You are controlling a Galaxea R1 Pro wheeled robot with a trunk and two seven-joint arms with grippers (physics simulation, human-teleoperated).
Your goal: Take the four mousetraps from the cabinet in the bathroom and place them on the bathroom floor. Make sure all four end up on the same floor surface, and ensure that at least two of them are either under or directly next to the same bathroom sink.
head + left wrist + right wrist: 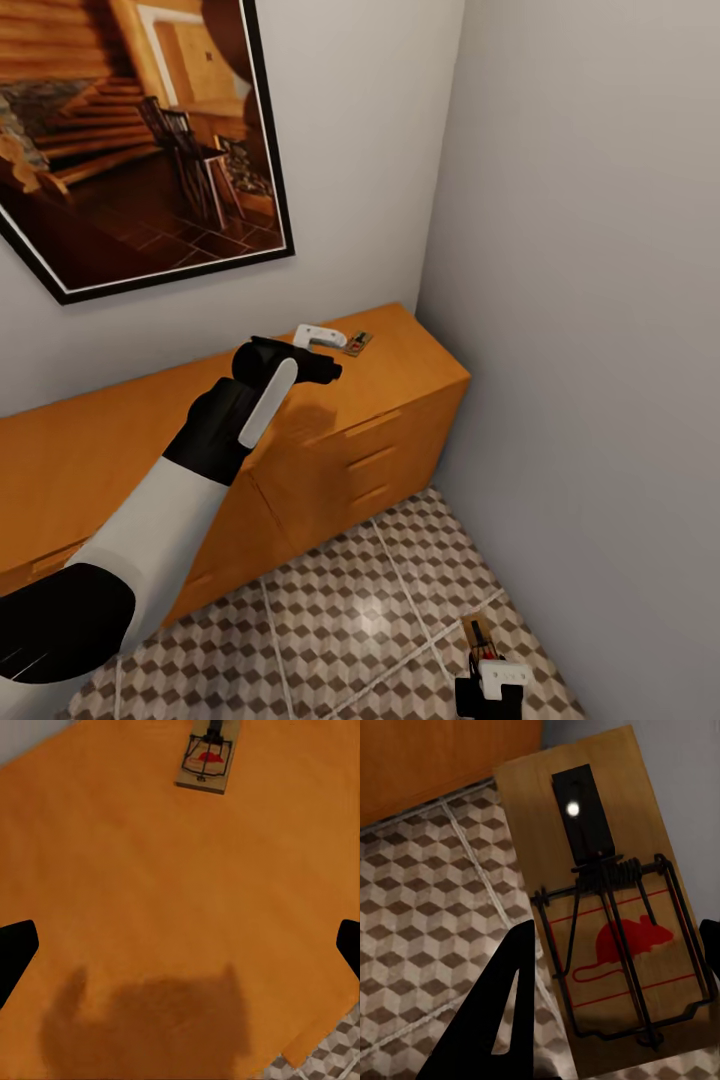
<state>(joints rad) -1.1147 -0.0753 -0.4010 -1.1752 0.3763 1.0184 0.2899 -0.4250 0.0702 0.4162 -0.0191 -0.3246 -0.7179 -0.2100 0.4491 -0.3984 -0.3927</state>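
the left claw [322,348] hovers over the top of the cabinet [400,400], its jaws spread apart; in the left wrist view its two dark fingertips [15,949] sit wide at either edge with bare orange wood between them and nothing gripped. just beyond it, near the centre of the head view, a mousetrap [359,343] lies flat on the cabinet top near the back wall; the left wrist view shows the same mousetrap [207,757] well ahead of the fingertips, tan board with black wire and a red mark. the arm's shadow darkens the wood below the claw.

the right claw [497,680] is low at 5 o'clock in the head view, clamped on a second mousetrap [480,634] that sticks out ahead of it over the bathroom floor [350,610]. in the right wrist view this second mousetrap [607,907] fills the space between the dark fingers [495,1012], the red mouse print and spring bar clear, cube-patterned tiles and the cabinet's lower edge behind it.

a framed picture [130,130] of a wooden interior hangs on the wall above the cabinet at 11 o'clock.
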